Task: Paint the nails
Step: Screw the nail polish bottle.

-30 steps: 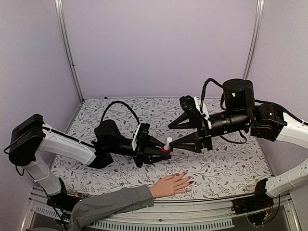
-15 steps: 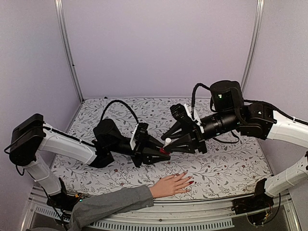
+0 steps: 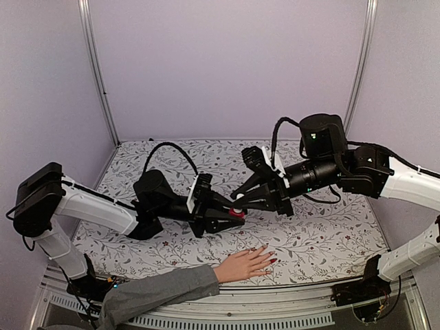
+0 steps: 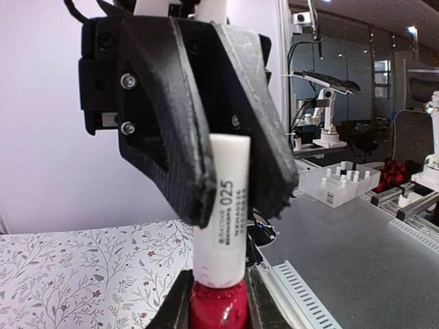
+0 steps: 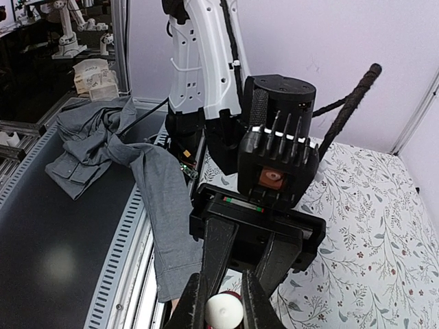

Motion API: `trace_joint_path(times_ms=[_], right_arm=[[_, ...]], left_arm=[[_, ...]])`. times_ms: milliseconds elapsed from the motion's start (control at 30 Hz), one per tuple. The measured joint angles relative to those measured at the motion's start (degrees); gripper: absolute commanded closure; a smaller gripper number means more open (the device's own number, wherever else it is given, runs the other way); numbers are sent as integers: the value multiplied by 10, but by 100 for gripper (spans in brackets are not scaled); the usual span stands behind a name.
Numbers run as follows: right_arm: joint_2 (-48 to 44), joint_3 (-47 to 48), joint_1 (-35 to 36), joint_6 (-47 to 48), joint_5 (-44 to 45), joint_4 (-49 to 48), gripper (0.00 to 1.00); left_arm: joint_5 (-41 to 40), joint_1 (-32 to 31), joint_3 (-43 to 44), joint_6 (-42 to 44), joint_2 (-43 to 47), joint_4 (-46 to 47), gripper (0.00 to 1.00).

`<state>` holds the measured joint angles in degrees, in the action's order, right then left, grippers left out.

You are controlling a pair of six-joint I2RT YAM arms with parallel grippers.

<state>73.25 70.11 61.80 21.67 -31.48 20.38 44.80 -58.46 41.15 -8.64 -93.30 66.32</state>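
**Polish Bottle (image 4: 218, 308) Clamped Between Two Grippers While Nails (image 3: 273, 260) Lie Apart at Table's Edge**

A small red bottle is seen gripped at mid-table by the left gripper (image 3: 232, 217), whose jaws are closed tight on the glass body. The bottle is held clear of the floral table cover (image 3: 323, 234). Its white cap (image 4: 226, 205), printed with the figures 025, is pinched from the opposite side by the right gripper (image 3: 238, 201), whose jaws are drawn in fully against the cap. In the left wrist view the two black fingers are shown pressed to either side of the cap, just above the red glass. In the right wrist view the rounded top of the cap is framed between the same fingertips. The two arms are thus joined tip to tip over the middle of the table.

The nails are found on a pale hand (image 3: 244, 263) laid flat at the near edge of the table, palm down. The fingers are spread and pointed to the right, and a grey sleeve (image 3: 158, 292) trails off to the lower left. The nails are placed nearer the camera than both grippers and slightly to their right, well apart from the bottle and touched by neither arm. Dark red is visible on at least two fingertips. The colour of the remaining nails cannot be made out at this size.
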Motion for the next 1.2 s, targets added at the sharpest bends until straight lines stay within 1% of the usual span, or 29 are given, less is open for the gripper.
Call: trace_joint_path(times_ms=[200, 433, 467, 533, 600, 667, 833, 867, 933, 1200], right_arm=[[-3, -8, -10, -11, 28, -14, 100], [-7, -31, -24, -48, 86, -58, 100], [-5, -31, -26, -54, 94, -62, 98], [0, -31, -29, -64, 108, -70, 76], [4, -32, -32, -76, 120, -77, 58], [11, -35, -33, -89, 127, -80, 45], [15, -42, -34, -104, 132, -80, 22], [13, -42, -34, -108, 133, -80, 18], [8, -42, -36, -110, 132, -80, 15], [-18, -29, -63, -122, 108, -80, 15]], left_arm=[[-52, 2, -1, 12, 0, -9, 100], [-145, 3, -5, 22, 0, -18, 100], [-160, 3, -5, 24, 0, -19, 100], [-187, 3, -5, 28, 0, -24, 100], [-210, 3, -5, 31, 0, -30, 100], [-231, 4, -5, 33, 2, -29, 100], [-261, 6, -3, 35, 5, -27, 100], [-261, 8, -3, 35, 5, -27, 100], [-260, 13, -3, 31, 5, -27, 100], [-246, 38, 27, -12, -6, -21, 100]])
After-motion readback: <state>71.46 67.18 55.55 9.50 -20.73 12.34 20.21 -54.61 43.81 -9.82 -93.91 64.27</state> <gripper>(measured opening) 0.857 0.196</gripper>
